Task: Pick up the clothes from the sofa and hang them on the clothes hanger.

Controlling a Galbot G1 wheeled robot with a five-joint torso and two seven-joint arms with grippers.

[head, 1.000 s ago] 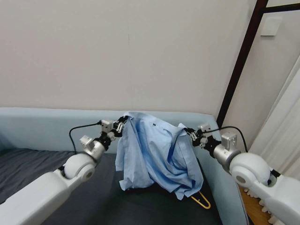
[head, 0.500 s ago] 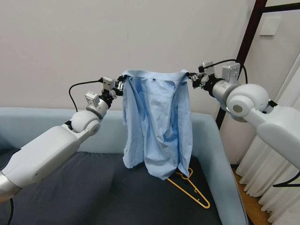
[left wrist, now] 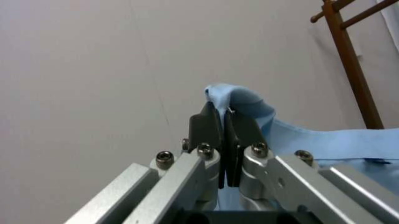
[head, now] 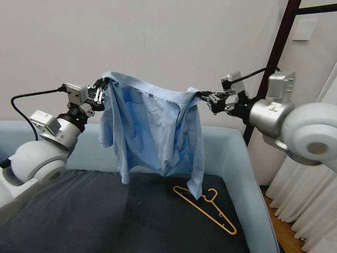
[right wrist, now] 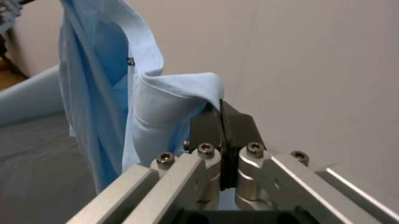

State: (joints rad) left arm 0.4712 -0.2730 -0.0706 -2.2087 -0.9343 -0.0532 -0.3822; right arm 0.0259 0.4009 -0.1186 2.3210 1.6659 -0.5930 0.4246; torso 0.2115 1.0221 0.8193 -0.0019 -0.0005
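Left hand (head: 103,87) and right hand (head: 203,98) each clamp the shirt (head: 152,126), which hangs spread between them, above the sofa (head: 31,138).

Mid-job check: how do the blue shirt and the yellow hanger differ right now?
The shirt is light blue cloth; the hanger is a thin yellow frame. The shirt hangs in the air, pinched at its top edge by the left gripper and the right gripper; the hanger lies flat on the sofa seat, held by nothing. The shirt spreads wide; the hanger looks far smaller. Both are near the sofa's right end.
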